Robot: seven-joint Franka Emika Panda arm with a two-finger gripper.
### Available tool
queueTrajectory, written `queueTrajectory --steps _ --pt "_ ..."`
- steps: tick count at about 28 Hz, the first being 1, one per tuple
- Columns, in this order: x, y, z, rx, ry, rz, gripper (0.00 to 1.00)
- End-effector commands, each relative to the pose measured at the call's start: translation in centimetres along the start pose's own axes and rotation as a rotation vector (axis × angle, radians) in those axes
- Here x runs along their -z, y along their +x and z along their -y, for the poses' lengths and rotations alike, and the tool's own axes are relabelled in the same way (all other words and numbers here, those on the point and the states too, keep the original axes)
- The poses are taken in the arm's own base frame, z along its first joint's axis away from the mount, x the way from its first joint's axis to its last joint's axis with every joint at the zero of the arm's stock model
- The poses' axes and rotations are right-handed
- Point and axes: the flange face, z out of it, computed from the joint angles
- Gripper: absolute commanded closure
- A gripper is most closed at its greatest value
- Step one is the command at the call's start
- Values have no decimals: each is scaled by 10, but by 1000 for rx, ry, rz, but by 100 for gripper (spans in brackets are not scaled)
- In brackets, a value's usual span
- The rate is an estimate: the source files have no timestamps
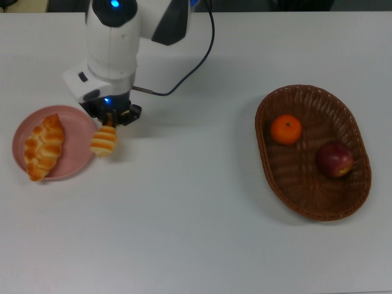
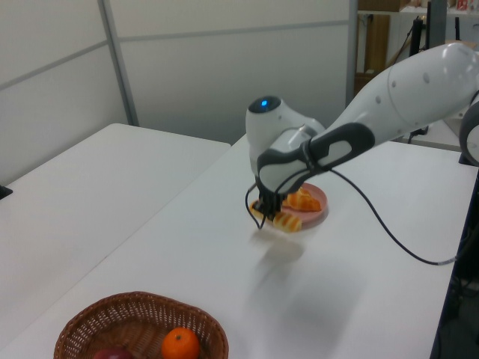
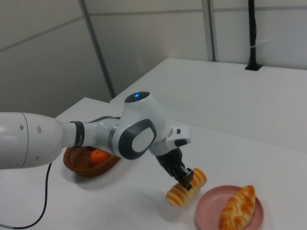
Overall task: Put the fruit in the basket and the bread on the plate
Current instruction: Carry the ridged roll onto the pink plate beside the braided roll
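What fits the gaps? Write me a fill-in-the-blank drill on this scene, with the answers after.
1. The gripper is shut on the ridged ____.
2. The braided loaf lies on the pink ____.
3. The mandarin and the apple sit inside the wicker ____.
4. In the top view, the basket is to the ____ of the plate.

Answers: loaf; plate; basket; right
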Motion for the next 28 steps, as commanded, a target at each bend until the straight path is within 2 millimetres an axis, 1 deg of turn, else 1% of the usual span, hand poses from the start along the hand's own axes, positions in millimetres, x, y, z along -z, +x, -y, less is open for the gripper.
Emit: queueTrajectory --steps 1,2,3,7,8,9,10,12,13,15,16,17,18,19,20,21,22,28 --pt "25 8 -30 -10 -5 -6 100" --pt "26 9 -43 -11 -7 -9 100" --pt "24 9 -51 -15 -6 -7 100" --pt "18 8 -78 -12 -5 -3 100" --pt "15 8 -89 -7 -10 1 100" --pt "15 9 -92 -6 -10 -1 100" --pt "13 10 -95 -6 -14 1 100" --pt "2 13 -92 0 -24 16 100" --pt "-8 17 -88 5 -35 26 100" --pt "-21 19 -83 9 -45 44 100" --pt "-25 20 -81 12 -48 50 100" --pt "-34 22 -76 16 -55 58 100" --pt "-38 23 -74 19 -58 62 98" --pt "-40 24 -73 22 -60 64 94" --pt "-41 25 -72 22 -62 64 83" --pt "-41 26 -72 23 -62 64 59" --pt "-43 25 -72 23 -63 66 1" --pt "-42 26 -72 25 -63 62 0"
